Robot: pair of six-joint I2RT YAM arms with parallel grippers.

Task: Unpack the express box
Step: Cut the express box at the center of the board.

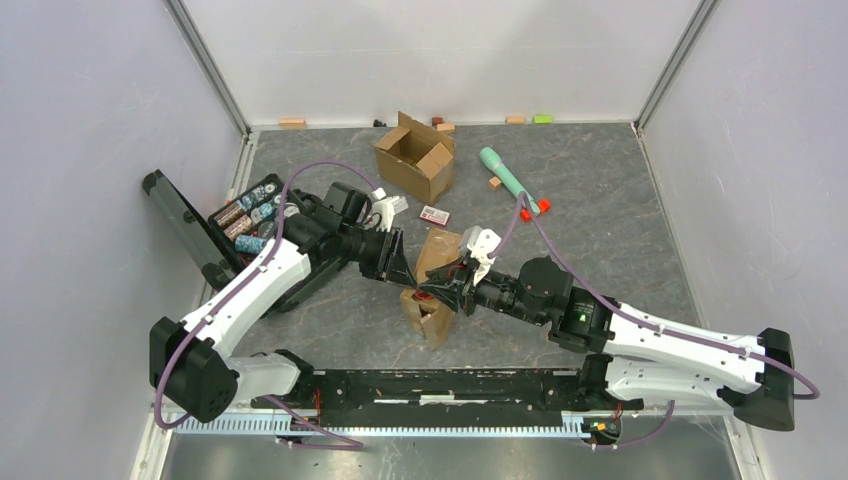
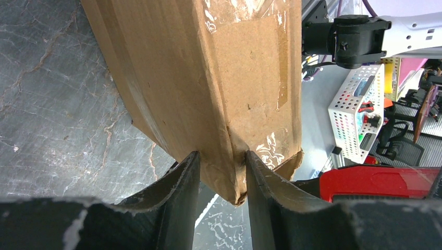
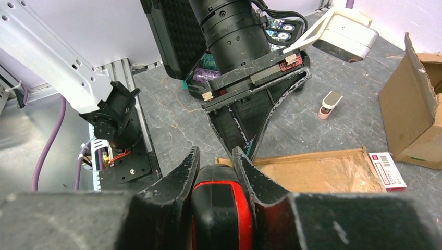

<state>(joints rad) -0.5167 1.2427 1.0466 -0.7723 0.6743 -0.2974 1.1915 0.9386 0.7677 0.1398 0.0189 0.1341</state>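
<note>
Two cardboard boxes are sitting on the desk [image 1: 620, 200]. The express box [image 1: 432, 300] is being held tilted up at the centre, with clear tape running over its seams. An open carton [image 1: 415, 155] is standing at 12 o'clock from it. The left tool [image 2: 221, 156] is pinching a corner of the express box, its fingers partly closed on the cardboard. The right tool [image 3: 216, 153] is clamping a red-and-black object [image 3: 221, 208], most of which is running off the bottom of the wrist view. One red-and-white packet [image 1: 434, 214] is lying at 12 o'clock, just beyond the express box, and its print is showing too small to read. One green tube [image 1: 503, 172] is lying at 1 o'clock. A black case [image 1: 245, 220] at 10 o'clock is holding several cylinders, and their labels are not reading clearly.
</note>
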